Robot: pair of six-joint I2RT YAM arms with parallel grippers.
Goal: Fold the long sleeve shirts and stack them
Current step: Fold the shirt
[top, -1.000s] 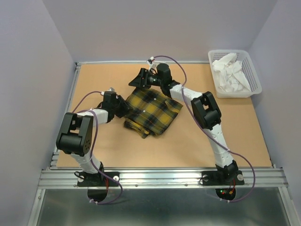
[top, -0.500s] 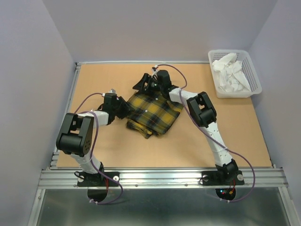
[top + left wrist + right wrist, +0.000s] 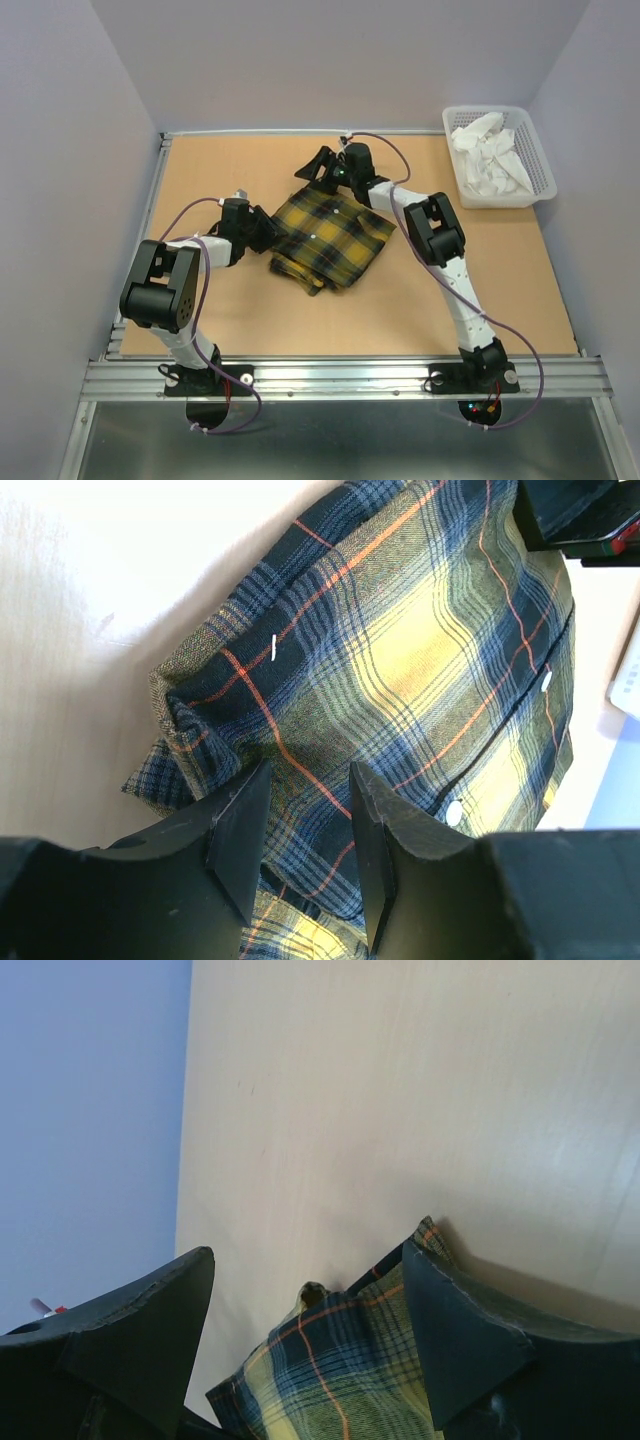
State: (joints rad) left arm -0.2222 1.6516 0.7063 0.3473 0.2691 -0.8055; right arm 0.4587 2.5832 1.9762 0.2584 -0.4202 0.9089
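Plaid shirt lies folded at the centre of the table. Left gripper sits at its left edge, jaws half-parted over cloth; grip cannot be determined. Right gripper stands wide apart, straddling the far corner.

Plaid shirt bunched mid table. Left gripper at its left edge, right gripper at far edge.

A tan wooden table is seen from above. A folded yellow-and-dark plaid shirt is laid flat near its middle, and a white plastic basket is set at its far right corner, well apart.
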